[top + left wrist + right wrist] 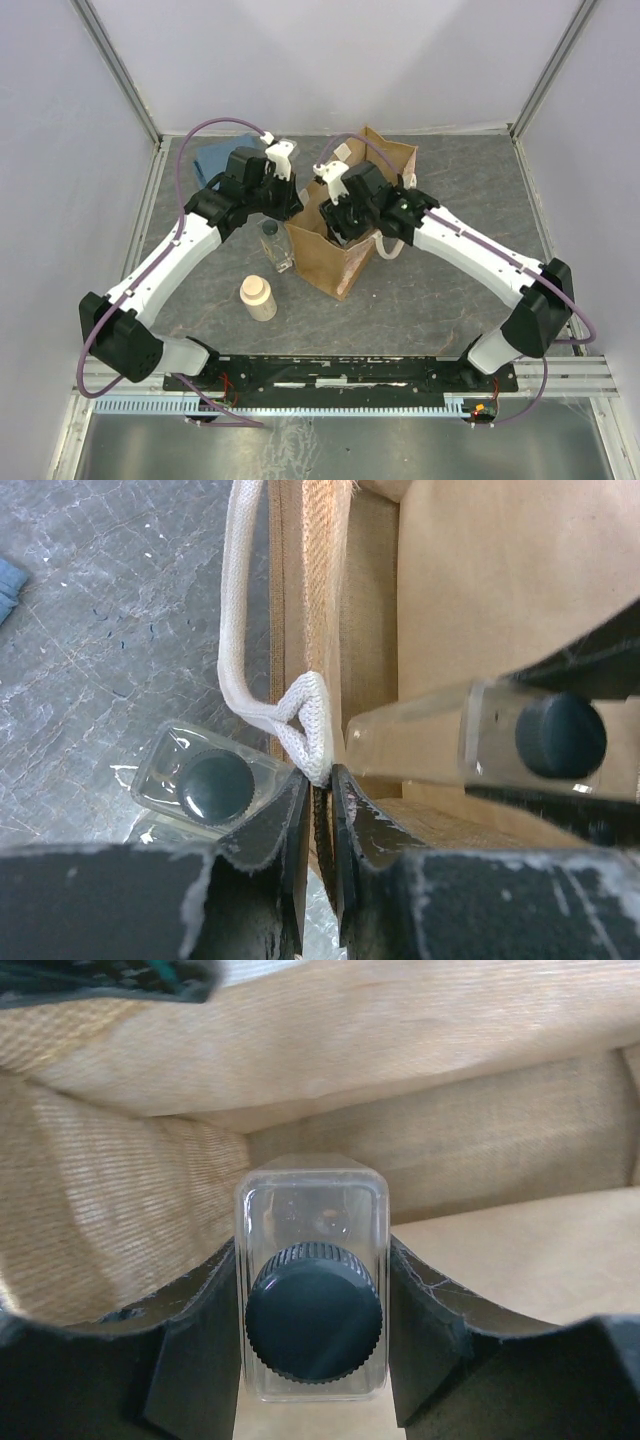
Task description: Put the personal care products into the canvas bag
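The tan canvas bag (pixel 350 262) stands upright mid-table. My left gripper (pixel 292 205) is shut on the bag's left rim (pixel 318 785), just below where the off-white handle (pixel 240 630) is attached. My right gripper (pixel 343 222) reaches into the bag's mouth, shut on a clear square bottle with a dark cap (pixel 313 1310). That bottle also shows in the left wrist view (pixel 480 740). A second clear bottle (pixel 275 243) (pixel 210 785) stands on the table against the bag's left side. The cream round bottle (pixel 258 297) stands nearer the front. A third clear bottle is not in view.
A folded blue cloth (pixel 215 155) lies at the back left. The bag's other handle (pixel 387 248) hangs over its right side. Grey walls close in the table on three sides.
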Motion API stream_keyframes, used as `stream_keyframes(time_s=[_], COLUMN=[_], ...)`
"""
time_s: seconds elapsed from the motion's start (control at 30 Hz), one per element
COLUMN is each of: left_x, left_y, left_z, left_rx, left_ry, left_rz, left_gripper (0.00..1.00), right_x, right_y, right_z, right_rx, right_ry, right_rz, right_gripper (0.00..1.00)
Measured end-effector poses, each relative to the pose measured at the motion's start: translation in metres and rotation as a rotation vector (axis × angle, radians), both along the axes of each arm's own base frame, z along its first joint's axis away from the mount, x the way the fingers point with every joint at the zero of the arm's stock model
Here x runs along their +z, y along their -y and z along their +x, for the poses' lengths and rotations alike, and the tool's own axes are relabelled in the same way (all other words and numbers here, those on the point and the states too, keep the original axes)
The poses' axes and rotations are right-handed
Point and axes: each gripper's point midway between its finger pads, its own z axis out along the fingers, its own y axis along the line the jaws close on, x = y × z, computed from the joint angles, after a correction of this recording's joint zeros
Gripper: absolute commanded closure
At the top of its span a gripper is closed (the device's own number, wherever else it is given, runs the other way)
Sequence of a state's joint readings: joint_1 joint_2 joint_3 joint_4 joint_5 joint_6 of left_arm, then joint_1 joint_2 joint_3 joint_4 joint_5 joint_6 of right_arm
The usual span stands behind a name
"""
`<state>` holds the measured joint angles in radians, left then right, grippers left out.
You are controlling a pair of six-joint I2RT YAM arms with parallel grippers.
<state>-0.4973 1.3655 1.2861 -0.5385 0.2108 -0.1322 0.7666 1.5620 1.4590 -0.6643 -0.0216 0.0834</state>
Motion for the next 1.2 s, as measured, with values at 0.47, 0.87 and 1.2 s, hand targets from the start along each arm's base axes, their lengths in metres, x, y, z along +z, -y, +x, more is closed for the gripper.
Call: stream_keyframes(time_s=[0.47,0.87,1.2], left_x=[-0.001,-0.001,-0.002], left_y=[0.000,0.000,-0.004], left_z=[0.000,0.000,0.002], left_rx=[0.000,0.002,0.021], left_ry=[0.005,0.005,0.010], left_rz=[-0.003,-0.001,0.013], left_gripper=[0.79,0.82,0.37], right_x=[-0.033,-0.058,0.022], right_y=[-0.005,-0.007,0.009], right_z=[-0.005,-0.005,-0.001], right_rx=[-0.029,-0.045,-0.136], right_ry=[0.029,0.001,0.132], right_rz=[-0.005,-0.054,0.050], right_gripper=[1.00,0.34,0.08])
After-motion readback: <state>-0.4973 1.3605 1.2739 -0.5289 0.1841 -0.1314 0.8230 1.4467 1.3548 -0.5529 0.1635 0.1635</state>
